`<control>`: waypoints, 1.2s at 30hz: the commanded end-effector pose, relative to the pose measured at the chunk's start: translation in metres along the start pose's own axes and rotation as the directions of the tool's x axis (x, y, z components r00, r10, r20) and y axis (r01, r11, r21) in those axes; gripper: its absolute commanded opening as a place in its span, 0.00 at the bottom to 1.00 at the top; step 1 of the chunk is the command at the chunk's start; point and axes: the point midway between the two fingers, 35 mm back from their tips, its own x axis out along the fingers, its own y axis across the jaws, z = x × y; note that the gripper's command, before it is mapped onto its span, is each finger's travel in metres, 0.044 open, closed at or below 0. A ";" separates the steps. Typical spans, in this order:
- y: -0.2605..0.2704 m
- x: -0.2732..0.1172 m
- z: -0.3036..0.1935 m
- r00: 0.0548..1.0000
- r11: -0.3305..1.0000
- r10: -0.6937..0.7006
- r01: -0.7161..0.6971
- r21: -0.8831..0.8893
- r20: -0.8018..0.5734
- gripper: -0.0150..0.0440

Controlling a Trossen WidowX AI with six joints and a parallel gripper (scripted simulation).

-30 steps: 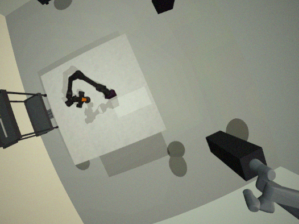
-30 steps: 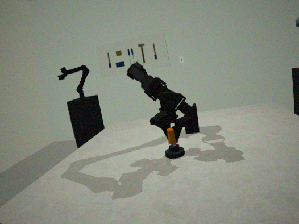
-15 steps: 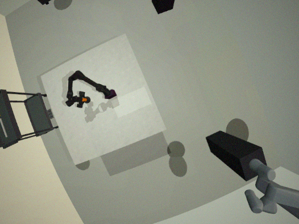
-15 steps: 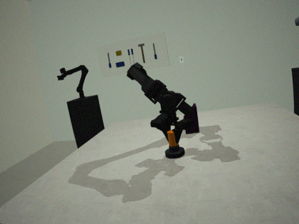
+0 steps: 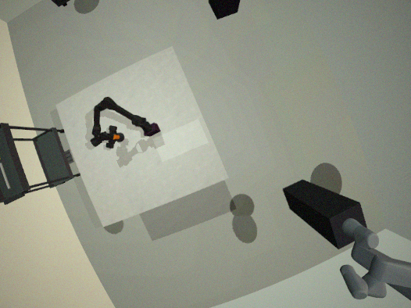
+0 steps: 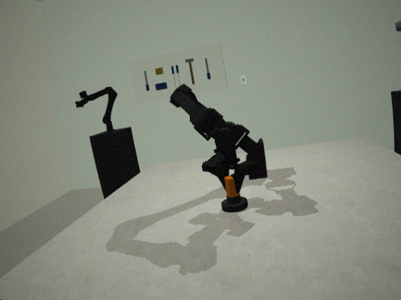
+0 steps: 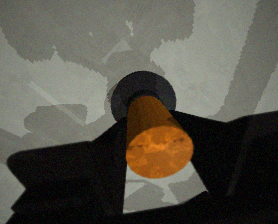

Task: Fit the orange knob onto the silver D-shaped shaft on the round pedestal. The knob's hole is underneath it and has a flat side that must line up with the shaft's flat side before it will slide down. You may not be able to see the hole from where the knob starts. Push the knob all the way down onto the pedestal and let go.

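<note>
The orange knob (image 5: 116, 137) (image 6: 229, 186) (image 7: 159, 151) stands upright on the dark round pedestal (image 5: 122, 137) (image 6: 234, 206) (image 7: 120, 100). In the exterior view its lower end meets the pedestal's raised dark hub, with no gap that I can make out. The silver shaft does not show; the knob covers it. The knob's hole and flat side are hidden underneath. My gripper (image 6: 232, 188) (image 7: 147, 117) points down and is shut on the knob, with one black finger on each side of it low down near the pedestal.
The pedestal stands on a pale table (image 5: 156, 181) (image 6: 335, 245). My arm's base (image 5: 153, 129) (image 6: 260, 161) is on the table beyond the pedestal in the exterior view. Arm shadows fall across the table. A second arm on a black stand (image 6: 114, 157) is in the background.
</note>
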 end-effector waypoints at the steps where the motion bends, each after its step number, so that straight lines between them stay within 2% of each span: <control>1: 0.000 -0.001 0.000 1.000 1.000 0.001 -0.001 0.001 0.001 0.48; 13: 0.000 -0.001 0.000 1.000 1.000 0.001 -0.001 0.001 0.001 1.00; 19: 0.001 -0.003 0.000 1.000 1.000 0.001 -0.001 0.001 0.000 1.00; 26: 0.001 -0.093 0.000 1.000 1.000 0.003 -0.003 -0.002 -0.003 1.00; 36: 0.005 -0.095 -0.001 1.000 1.000 0.003 -0.003 -0.001 -0.003 1.00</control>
